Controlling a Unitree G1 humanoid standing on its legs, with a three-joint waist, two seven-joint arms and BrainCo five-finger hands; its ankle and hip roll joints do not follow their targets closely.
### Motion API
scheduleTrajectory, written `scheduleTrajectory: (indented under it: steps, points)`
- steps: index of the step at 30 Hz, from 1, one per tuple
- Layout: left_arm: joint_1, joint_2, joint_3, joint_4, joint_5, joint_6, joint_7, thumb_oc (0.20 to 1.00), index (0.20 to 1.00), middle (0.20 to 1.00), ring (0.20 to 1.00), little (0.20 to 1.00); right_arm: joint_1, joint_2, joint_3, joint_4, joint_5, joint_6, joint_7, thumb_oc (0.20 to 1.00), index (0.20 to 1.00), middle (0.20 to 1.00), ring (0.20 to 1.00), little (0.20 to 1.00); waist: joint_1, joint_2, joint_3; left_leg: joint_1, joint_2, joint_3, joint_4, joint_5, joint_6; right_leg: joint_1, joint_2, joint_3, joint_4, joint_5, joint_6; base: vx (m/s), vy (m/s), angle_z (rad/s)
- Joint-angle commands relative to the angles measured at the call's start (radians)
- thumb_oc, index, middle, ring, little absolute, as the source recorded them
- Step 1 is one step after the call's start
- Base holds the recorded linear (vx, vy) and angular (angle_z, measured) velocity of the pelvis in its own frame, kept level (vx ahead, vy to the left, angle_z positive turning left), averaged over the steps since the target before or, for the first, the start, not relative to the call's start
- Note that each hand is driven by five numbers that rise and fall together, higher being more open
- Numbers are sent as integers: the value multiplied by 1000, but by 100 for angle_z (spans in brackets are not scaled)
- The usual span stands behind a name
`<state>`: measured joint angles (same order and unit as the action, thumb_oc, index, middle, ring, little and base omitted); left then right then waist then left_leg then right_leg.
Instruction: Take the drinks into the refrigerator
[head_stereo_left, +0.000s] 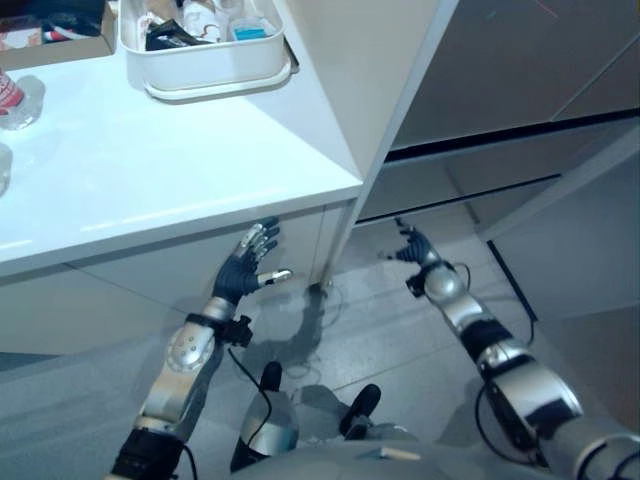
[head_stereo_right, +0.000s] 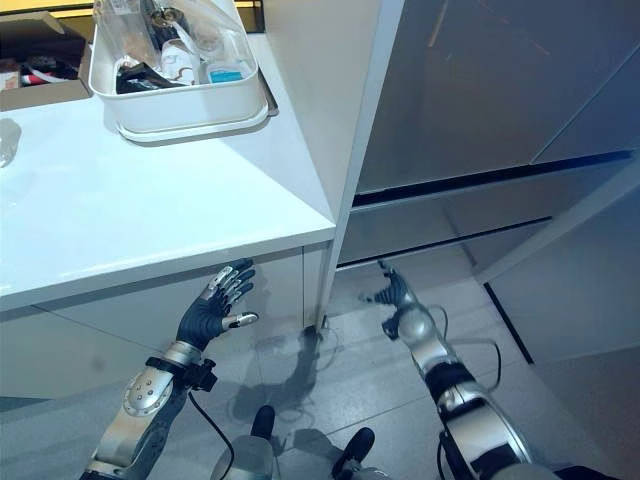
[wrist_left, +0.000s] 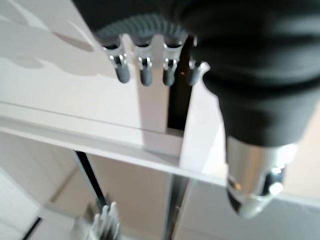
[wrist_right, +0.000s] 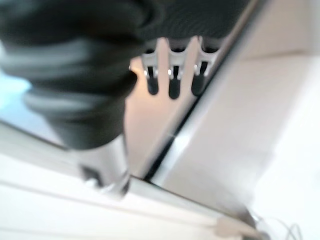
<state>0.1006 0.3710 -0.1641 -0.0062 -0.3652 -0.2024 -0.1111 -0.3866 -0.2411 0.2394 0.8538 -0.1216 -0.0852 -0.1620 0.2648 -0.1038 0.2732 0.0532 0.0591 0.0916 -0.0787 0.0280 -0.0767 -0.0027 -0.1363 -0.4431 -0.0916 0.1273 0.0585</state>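
Both hands, left (head_stereo_left: 243, 268) and right (head_stereo_left: 412, 246), fingers spread, below white counter (head_stereo_left: 150, 170), beside refrigerator (head_stereo_right: 480, 90).

Left hand (head_stereo_left: 245, 268) raised, fingers straight, thumb out sideways. Right hand (head_stereo_left: 412, 246) level with it, well apart, fingers relaxed, empty.

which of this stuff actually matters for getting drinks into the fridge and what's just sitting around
For the job:
- refrigerator, doors closed
- bottle at the counter's far left edge, likely a drink
- left hand, open, holding nothing
- right hand, open, holding nothing

Just lying about:
- white bin of odds and ends
- cardboard box
- white counter
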Motion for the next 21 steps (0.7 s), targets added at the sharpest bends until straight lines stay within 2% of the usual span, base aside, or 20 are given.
scheduleTrajectory:
  steps: [1, 7, 8, 10, 11, 12, 13, 14, 15, 16, 17, 21]
  points:
    - [10, -52, -9, 32, 19, -26, 31, 1000, 1000, 1000, 1000, 1000, -2, -10, -38, 4, 92, -37, -27, 1000, 1000, 1000, 1000, 1000, -16, 5, -37, -27, -61, -1, -9, -46, 46, 67, -75, -23, 45, -27, 98, 19, 9, -15]
    - [-35, -121, -5, 329, 34, -1, 80, 1000, 1000, 1000, 1000, 1000, 126, 75, -101, 201, 226, -36, -16, 1000, 1000, 1000, 1000, 1000, -65, 22, -54, 1, -58, 22, -9, -55, 43, 75, -72, -5, 46, -33, 96, 24, 11, -11]
    - [-37, -121, -5, 331, 34, -2, 80, 1000, 1000, 1000, 1000, 1000, 125, 74, -102, 201, 226, -36, -16, 1000, 1000, 1000, 1000, 1000, -67, 21, -55, -4, -61, 21, -9, -51, 45, 72, -74, -6, 46, -30, 96, 4, 7, -4]
    - [-84, -142, 0, 496, 121, 3, 134, 1000, 1000, 1000, 1000, 1000, 168, 97, -112, 275, 239, -32, -20, 1000, 1000, 1000, 1000, 1000, -88, 28, -63, 6, -58, 33, -9, -55, 42, 74, -70, 6, 45, -35, 95, 8, 13, -10]
    - [-84, -143, 0, 497, 121, 3, 134, 1000, 1000, 1000, 1000, 1000, 168, 97, -112, 275, 239, -32, -20, 1000, 1000, 1000, 1000, 1000, -88, 28, -63, 5, -58, 33, -9, -55, 42, 74, -70, 6, 45, -35, 95, 27, 16, -16]
    - [-112, -167, 13, 648, 175, 14, 163, 1000, 1000, 1000, 1000, 1000, 197, 112, -111, 344, 233, -24, -8, 1000, 1000, 1000, 1000, 1000, -103, 32, -71, 16, -55, 42, -9, -59, 40, 78, -67, 14, 46, -37, 94, 22, 10, -11]
    - [-112, -168, 14, 648, 175, 13, 163, 1000, 1000, 1000, 1000, 1000, 196, 112, -111, 344, 233, -24, -8, 1000, 1000, 1000, 1000, 1000, -103, 32, -71, 15, -55, 42, -9, -59, 40, 77, -67, 14, 46, -37, 94, 37, 18, -8]
    - [-150, -199, 42, 829, 201, 32, 201, 1000, 1000, 1000, 1000, 1000, 216, 122, -101, 386, 220, -16, -5, 1000, 1000, 1000, 1000, 1000, -116, 36, -77, 24, -53, 51, -9, -61, 39, 82, -64, 22, 47, -41, 92, 33, 2, -6]
    - [-172, -209, 61, 932, 212, 47, 217, 1000, 1000, 1000, 1000, 1000, 228, 131, -104, 405, 222, -13, -7, 1000, 1000, 1000, 1000, 1000, -123, 38, -80, 32, -50, 56, -9, -67, 37, 87, -60, 27, 48, -46, 91, 26, 5, -6]
    - [-175, -209, 61, 934, 212, 46, 217, 1000, 1000, 1000, 1000, 1000, 227, 131, -104, 405, 222, -13, -7, 1000, 1000, 1000, 1000, 1000, -125, 37, -82, 28, -52, 55, -9, -64, 38, 83, -62, 26, 47, -43, 91, 47, 7, -5]
    - [-206, -214, 63, 1050, 285, 59, 236, 1000, 1000, 1000, 1000, 1000, 241, 135, -98, 430, 212, -8, -11, 1000, 1000, 1000, 1000, 1000, -141, 38, -94, 35, -52, 61, -9, -68, 37, 84, -57, 34, 50, -48, 88, 47, 13, -13]
    - [-218, -224, 103, 1226, 323, 89, 244, 1000, 1000, 1000, 1000, 1000, 268, 150, -81, 461, 188, 1, -7, 1000, 1000, 1000, 1000, 1000, -156, 42, -111, 53, -49, 72, -9, -76, 34, 98, -50, 45, 48, -54, 84, 45, 2, -15]
